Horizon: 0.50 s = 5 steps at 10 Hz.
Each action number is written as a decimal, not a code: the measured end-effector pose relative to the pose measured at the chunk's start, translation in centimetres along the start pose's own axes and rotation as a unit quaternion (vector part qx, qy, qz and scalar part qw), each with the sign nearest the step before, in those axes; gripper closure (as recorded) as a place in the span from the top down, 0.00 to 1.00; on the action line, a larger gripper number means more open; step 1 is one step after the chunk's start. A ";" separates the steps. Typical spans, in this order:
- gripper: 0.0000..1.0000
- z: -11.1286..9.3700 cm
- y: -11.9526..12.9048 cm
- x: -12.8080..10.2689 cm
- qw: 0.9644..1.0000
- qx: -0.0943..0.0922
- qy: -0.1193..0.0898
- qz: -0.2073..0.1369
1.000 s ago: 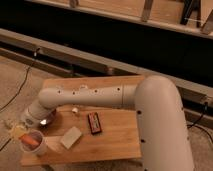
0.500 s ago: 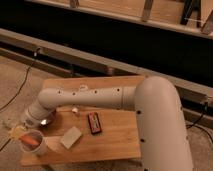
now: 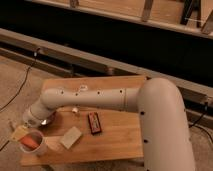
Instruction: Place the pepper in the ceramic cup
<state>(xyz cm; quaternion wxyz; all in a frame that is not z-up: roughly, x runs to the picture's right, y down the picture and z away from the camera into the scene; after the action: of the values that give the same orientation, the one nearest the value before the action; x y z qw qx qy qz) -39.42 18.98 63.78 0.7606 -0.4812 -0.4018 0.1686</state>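
Observation:
The white ceramic cup (image 3: 39, 148) stands at the front left corner of the wooden table (image 3: 120, 142). The orange-red pepper (image 3: 30, 143) lies inside the cup's mouth. My gripper (image 3: 20, 133) is at the far left end of the arm, above the cup, clear of its rim. My white arm (image 3: 100, 99) reaches across the table from the right.
A black-and-red rectangular bar (image 3: 93, 123) lies mid-table. A pale tan block (image 3: 70, 137) lies right of the cup. A dark bowl (image 3: 48, 120) is mostly hidden behind my wrist. The table edge is close on the left and front. Cables run on the floor at left.

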 end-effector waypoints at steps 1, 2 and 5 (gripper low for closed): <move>0.80 0.0 0.0 0.1 1.000 0.001 0.000 -0.002; 0.80 -0.1 0.0 0.1 1.000 0.002 0.000 -0.003; 0.80 -0.3 -0.9 0.2 0.999 0.028 0.009 0.015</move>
<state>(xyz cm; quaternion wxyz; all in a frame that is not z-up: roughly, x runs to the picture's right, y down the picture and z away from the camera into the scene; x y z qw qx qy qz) -39.23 18.47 64.60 0.7748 -0.4670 -0.3831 0.1866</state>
